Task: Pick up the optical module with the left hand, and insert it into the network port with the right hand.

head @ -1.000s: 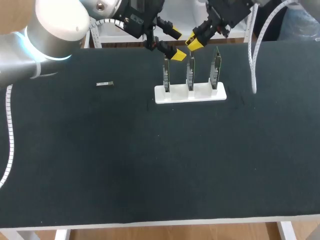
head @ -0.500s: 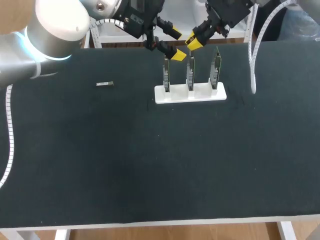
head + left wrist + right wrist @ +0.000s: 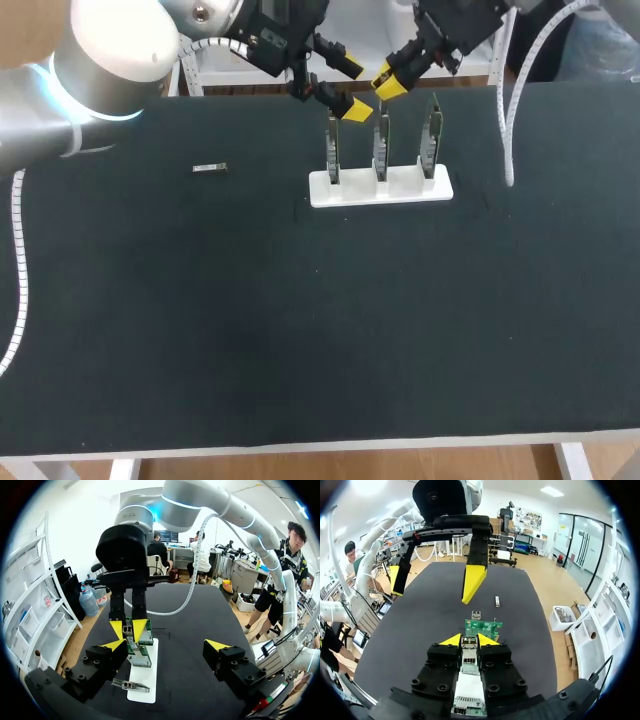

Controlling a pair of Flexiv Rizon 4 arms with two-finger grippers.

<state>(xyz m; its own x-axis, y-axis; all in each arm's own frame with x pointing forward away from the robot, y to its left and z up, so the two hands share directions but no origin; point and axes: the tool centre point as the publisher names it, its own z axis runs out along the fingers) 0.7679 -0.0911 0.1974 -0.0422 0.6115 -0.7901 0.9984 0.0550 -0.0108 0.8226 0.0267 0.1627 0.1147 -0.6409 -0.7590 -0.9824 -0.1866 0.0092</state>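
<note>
Optical module: lying flat on the table, well apart from both grippers and from the white holder.
Left gripper: released, fingers wide apart, holding nothing, just above the holder's left board.
Right gripper: above the middle board; nearly closed (that board's network port lines up with it in both wrist views).
Views: head and right wrist views show the module, the latter past the boards; the left wrist view shows the right gripper head-on.
</note>
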